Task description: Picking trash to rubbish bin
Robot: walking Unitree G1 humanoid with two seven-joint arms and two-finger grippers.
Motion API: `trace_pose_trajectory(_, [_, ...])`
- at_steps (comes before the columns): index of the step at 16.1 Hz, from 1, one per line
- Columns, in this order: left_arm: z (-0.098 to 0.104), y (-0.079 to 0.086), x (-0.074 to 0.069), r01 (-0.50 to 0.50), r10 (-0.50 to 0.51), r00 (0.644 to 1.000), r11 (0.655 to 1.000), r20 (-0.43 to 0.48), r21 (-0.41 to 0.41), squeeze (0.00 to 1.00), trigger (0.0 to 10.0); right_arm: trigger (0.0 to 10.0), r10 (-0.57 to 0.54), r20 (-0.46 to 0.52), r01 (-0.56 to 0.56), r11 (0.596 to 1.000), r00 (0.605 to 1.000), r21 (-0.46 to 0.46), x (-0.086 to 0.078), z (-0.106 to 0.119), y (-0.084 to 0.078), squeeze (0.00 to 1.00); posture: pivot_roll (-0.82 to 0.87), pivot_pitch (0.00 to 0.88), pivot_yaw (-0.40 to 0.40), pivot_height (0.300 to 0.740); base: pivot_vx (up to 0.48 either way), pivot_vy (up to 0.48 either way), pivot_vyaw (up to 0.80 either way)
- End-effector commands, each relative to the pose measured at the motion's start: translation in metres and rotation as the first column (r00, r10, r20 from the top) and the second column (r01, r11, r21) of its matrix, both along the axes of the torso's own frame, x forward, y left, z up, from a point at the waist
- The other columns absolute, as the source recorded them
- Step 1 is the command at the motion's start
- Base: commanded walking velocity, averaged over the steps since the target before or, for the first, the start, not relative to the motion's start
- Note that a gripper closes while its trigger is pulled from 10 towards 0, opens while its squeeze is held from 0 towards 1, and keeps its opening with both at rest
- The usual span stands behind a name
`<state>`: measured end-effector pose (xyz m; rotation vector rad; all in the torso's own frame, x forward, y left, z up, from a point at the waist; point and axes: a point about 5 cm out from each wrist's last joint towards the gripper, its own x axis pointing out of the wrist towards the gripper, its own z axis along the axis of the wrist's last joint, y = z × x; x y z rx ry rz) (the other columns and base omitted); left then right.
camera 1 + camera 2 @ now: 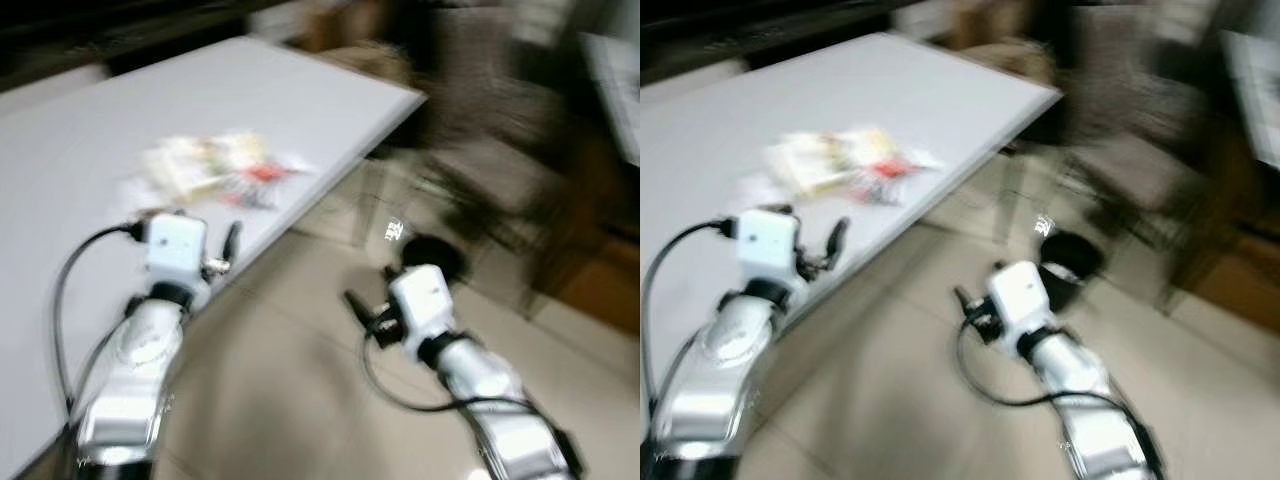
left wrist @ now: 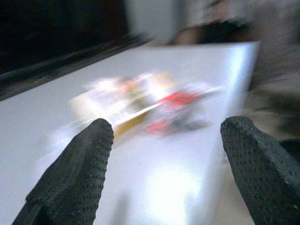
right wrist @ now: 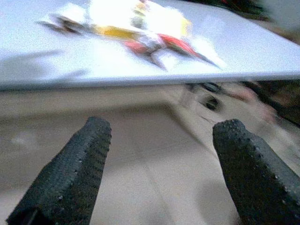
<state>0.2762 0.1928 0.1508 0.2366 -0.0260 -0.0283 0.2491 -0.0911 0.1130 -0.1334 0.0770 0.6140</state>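
Observation:
A heap of trash wrappers point(image 1: 215, 167), yellow, white and red, lies on the white table point(image 1: 300, 90) close to its near edge. My left gripper point(image 1: 228, 245) is over the table edge just short of the heap, its fingers point(image 2: 77, 176) open and empty, the wrappers point(image 2: 140, 103) ahead of them. My right gripper point(image 1: 362, 310) hangs over the floor beside the table, open and empty, with the wrappers point(image 3: 140, 28) above and beyond it. A black rubbish bin point(image 1: 1070, 262) stands on the floor just past the right gripper. All views are blurred.
Dark chairs and furniture point(image 1: 500, 150) stand beyond the table's far corner. Beige tiled floor point(image 1: 290, 400) spreads between my arms and toward the bin. A wooden cabinet point(image 1: 600, 290) is at the right.

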Motion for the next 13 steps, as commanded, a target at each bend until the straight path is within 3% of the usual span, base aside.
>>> trace_pose_trajectory(1, [0.000, -0.008, 0.001, 0.024, -0.024, 1.000, 1.000, 0.002, -0.018, 0.00, 10.0, 10.0, -0.009, -0.004, 0.009, 1.000, 1.000, -0.011, -0.002, -0.001, -0.008, 0.00, -0.11, 0.000, -0.065, 0.740, 0.349, 0.000, 0.80])
trace_pose_trajectory(4, [-0.001, -0.009, 0.001, 0.039, -0.039, 0.999, 0.999, -0.010, -0.017, 0.00, 10.0, 10.0, -0.011, 0.003, 0.011, 1.000, 1.000, -0.013, -0.002, -0.001, -0.007, 0.00, -0.12, 0.000, -0.057, 0.740, 0.341, 0.000, 0.80])
trace_pose_trajectory(11, [-0.006, -0.015, 0.004, 0.076, -0.078, 0.997, 0.995, -0.029, -0.069, 0.00, 10.0, 10.0, -0.088, -0.028, 0.089, 0.996, 0.996, 0.030, -0.004, -0.004, -0.017, 0.00, -0.13, 0.000, -0.045, 0.740, 0.344, 0.000, 0.00])
trace_pose_trajectory(13, [-0.007, -0.017, 0.004, 0.090, -0.093, 0.995, 0.994, -0.038, -0.070, 0.00, 10.0, 10.0, -0.102, -0.033, 0.103, 0.994, 0.994, 0.035, -0.003, -0.003, -0.019, 0.00, -0.13, 0.000, -0.044, 0.740, 0.343, 0.000, -0.64])
